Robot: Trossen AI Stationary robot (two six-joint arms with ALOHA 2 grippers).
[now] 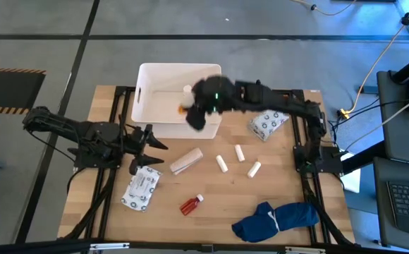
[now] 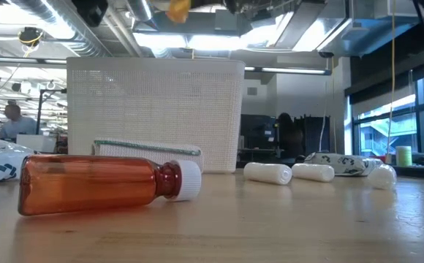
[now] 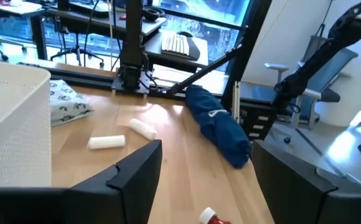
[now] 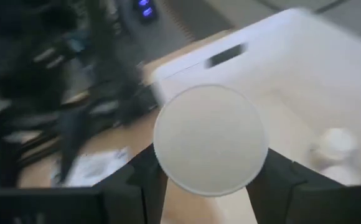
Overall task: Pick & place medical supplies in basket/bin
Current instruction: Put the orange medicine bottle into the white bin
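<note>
No readable brand or label shows; the packets [image 1: 142, 189] carry only a dark printed pattern. Right gripper [image 1: 194, 113] sits upper centre of the high view, over the bin [image 1: 145, 92], fingers clamped on an orange bottle [image 1: 183, 109] whose round white cap [image 4: 209, 139] fills the right wrist view. Left gripper [image 1: 150, 138] waits at left, fingers apart, holding nothing. The bin is white, perforated plastic. White cylinders [image 1: 222, 164], a red bottle [image 1: 191, 204] and a tan roll [image 1: 186, 161] lie on the wooden table [image 1: 310, 236].
</note>
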